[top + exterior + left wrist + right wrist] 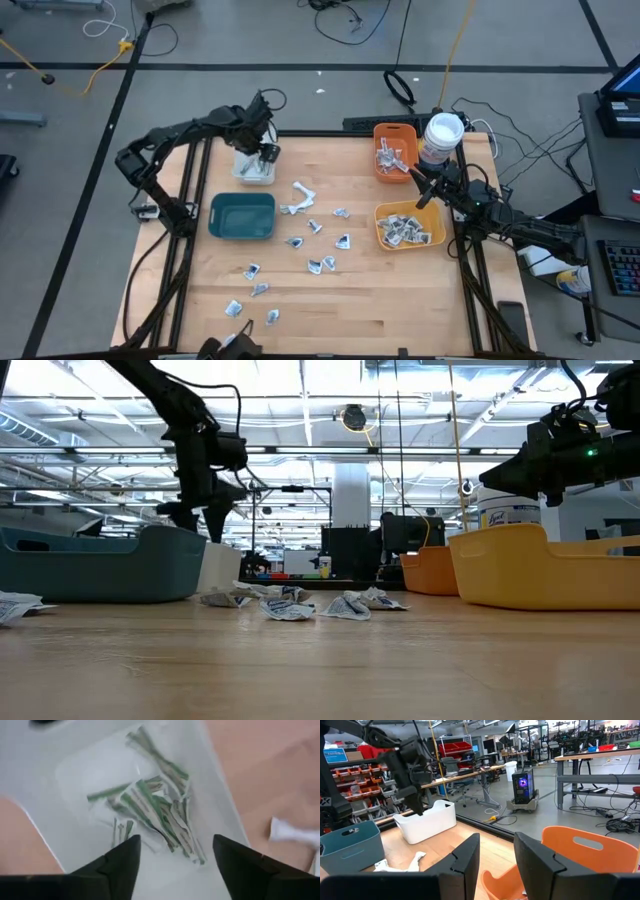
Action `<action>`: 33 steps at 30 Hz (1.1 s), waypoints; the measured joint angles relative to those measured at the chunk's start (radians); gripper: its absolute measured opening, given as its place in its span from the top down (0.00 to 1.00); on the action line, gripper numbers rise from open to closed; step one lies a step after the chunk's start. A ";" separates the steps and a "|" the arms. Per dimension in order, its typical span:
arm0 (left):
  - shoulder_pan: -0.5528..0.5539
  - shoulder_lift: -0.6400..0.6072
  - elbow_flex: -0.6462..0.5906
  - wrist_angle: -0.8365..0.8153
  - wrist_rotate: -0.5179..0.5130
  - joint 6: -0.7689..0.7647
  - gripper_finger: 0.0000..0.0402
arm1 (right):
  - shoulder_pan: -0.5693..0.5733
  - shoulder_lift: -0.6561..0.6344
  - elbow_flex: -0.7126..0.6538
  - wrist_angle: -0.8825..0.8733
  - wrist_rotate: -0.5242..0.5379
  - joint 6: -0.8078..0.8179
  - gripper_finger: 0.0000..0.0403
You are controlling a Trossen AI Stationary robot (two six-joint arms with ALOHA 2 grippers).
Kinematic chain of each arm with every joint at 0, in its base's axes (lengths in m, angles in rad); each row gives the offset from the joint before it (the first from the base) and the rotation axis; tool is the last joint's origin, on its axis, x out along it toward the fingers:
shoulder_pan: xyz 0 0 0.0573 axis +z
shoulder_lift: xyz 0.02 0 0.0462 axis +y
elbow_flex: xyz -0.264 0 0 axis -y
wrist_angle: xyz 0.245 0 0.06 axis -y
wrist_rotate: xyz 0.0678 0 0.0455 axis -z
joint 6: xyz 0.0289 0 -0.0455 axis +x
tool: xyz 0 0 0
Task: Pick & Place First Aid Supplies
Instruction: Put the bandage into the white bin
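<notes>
While left pincer [172,855] hangs apart over white bin [90,770] of strips [160,815], right pincer [496,855] apart, orange bin [585,850] below.

Print on packets [160,815] in the white bin [70,765] blurred; bin's edges cut off

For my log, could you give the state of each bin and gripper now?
White bin: holds strips.
Teal bin: looks empty.
Orange bin: holds packets.
Yellow bin: holds packets.
Left gripper: open, empty, above white bin.
Right gripper: open, empty, near orange bin.
</notes>
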 joint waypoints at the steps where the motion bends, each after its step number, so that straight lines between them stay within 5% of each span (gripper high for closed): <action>1: -0.003 0.000 0.017 -0.019 0.000 0.056 0.35 | 0.000 0.000 0.000 0.000 0.000 0.000 0.71; 8: -0.048 0.000 0.093 -0.159 0.000 0.547 0.31 | 0.000 0.000 0.000 0.000 0.000 0.000 0.71; 18: -0.115 0.005 0.175 -0.244 0.003 1.278 0.41 | 0.000 0.000 0.000 0.000 0.000 0.000 0.71; 33: -0.247 0.307 0.520 -0.342 0.089 1.303 0.50 | 0.000 0.000 0.000 0.000 0.000 0.000 0.71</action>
